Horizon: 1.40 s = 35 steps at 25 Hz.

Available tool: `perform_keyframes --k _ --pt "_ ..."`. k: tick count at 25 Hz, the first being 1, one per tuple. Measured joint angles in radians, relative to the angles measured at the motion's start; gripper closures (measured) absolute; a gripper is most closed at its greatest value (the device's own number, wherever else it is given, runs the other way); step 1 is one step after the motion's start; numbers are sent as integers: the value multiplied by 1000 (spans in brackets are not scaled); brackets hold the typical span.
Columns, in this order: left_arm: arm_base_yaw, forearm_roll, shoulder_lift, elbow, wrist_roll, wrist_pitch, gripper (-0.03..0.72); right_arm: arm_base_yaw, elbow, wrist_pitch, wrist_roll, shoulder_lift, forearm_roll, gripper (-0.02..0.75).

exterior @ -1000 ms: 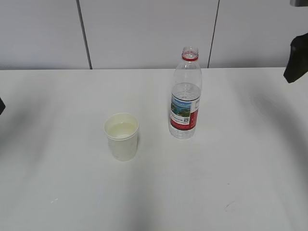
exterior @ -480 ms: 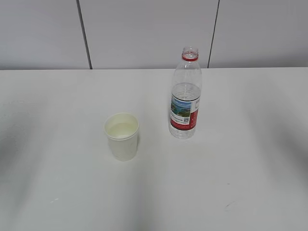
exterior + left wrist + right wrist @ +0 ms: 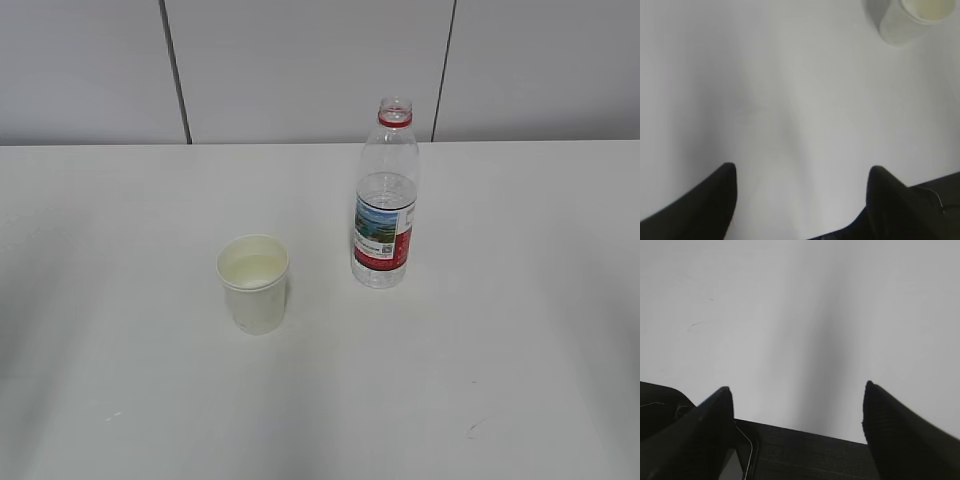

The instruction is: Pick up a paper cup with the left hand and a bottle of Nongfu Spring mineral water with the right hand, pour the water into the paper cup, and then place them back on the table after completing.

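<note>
A white paper cup (image 3: 253,283) stands upright on the white table (image 3: 480,360) and holds a pale liquid. To its right stands an uncapped clear bottle (image 3: 386,196) with a red neck ring and a red and green label, partly filled with clear water. Neither arm shows in the exterior view. In the left wrist view the left gripper (image 3: 802,172) is open and empty over bare table, with the cup (image 3: 912,17) far off at the top right. In the right wrist view the right gripper (image 3: 797,392) is open and empty over bare table; the bottle is out of that view.
A grey panelled wall (image 3: 300,70) runs behind the table's far edge. A small dark scuff (image 3: 475,428) marks the tabletop near the front right. A black edge (image 3: 805,450) shows under the right gripper.
The black arm tips seen at the left and right edges one second ago have left the exterior view. The cup and bottle have not moved.
</note>
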State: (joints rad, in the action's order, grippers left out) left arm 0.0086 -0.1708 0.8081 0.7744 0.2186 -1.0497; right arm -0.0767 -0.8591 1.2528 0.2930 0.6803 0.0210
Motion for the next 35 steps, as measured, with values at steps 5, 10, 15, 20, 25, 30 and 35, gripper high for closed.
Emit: perform_keyframes --k 5,10,15,20,25,30,35 --pt "0 -7 -101 -51 0 29 194 0 102 2 -17 -121 -4 146" --pt "0 -33 -200 -155 0 29 194 0 190 2 -48 -207 -4 146" --pt "0 -37 -313 -216 -5 11 194 0 254 2 -56 -286 -4 146" --pt "0 -42 -415 -228 -31 -23 194 0 315 2 -62 -362 -4 146" --pt "0 -43 -522 -240 -55 -48 194 0 321 0 -66 -438 -4 146" --pt "0 -43 -657 -243 -57 -51 199 0 321 0 -66 -525 -5 146" --pt "0 -43 -775 -243 -57 -55 216 0 321 -2 -83 -589 -5 148"
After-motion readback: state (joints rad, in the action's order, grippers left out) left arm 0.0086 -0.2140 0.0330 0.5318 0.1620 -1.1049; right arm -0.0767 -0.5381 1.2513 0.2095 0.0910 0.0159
